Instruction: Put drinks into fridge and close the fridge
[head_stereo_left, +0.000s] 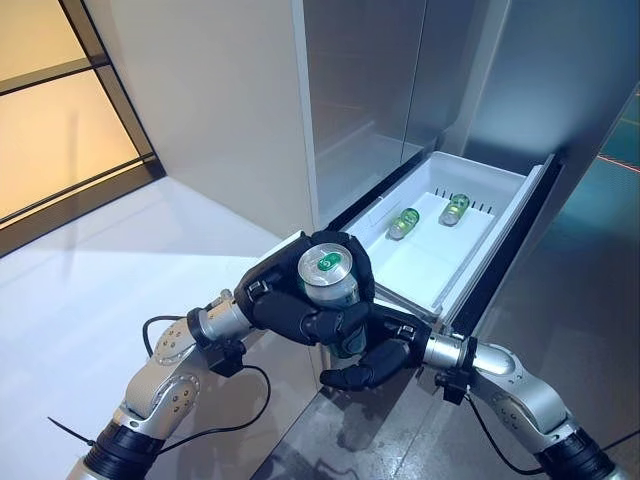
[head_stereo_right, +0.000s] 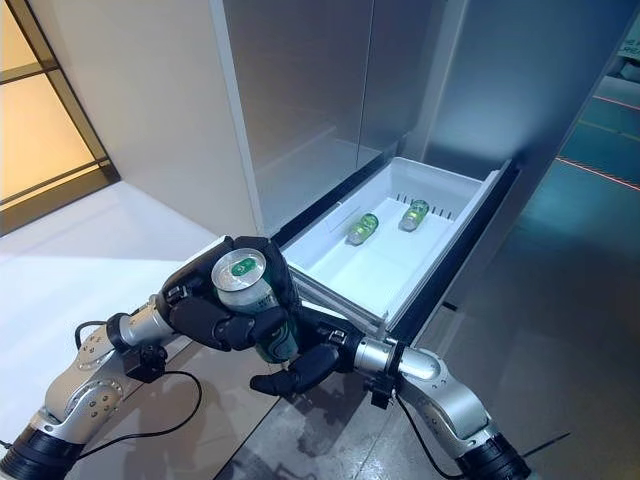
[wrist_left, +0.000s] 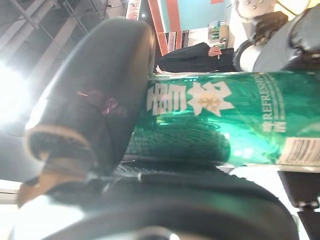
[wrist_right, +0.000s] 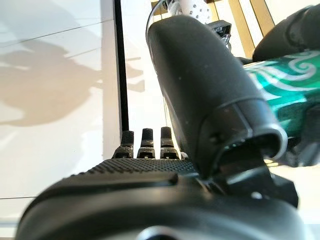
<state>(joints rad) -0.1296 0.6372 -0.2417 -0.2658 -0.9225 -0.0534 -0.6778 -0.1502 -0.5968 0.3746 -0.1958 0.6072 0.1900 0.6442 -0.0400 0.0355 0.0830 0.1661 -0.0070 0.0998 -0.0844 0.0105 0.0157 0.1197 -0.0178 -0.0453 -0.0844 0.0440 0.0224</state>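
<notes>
Holding a green can (head_stereo_left: 329, 277) upright in my left hand (head_stereo_left: 290, 305), just short of the open fridge drawer (head_stereo_left: 500, 195).

My left fingers curl round the can's body; just beside and below it my right hand (head_stereo_left: 372, 367) moves in to take it, fingers wide open, gripping nothing yet. Further right, the white drawer stands pulled out with two cans (head_stereo_left: 403, 223) lying on their sides inside, near its back. I judge the loading step is mid-way: next I should pass this can to my right hand, lay it in the drawer, then push the drawer shut.
</notes>
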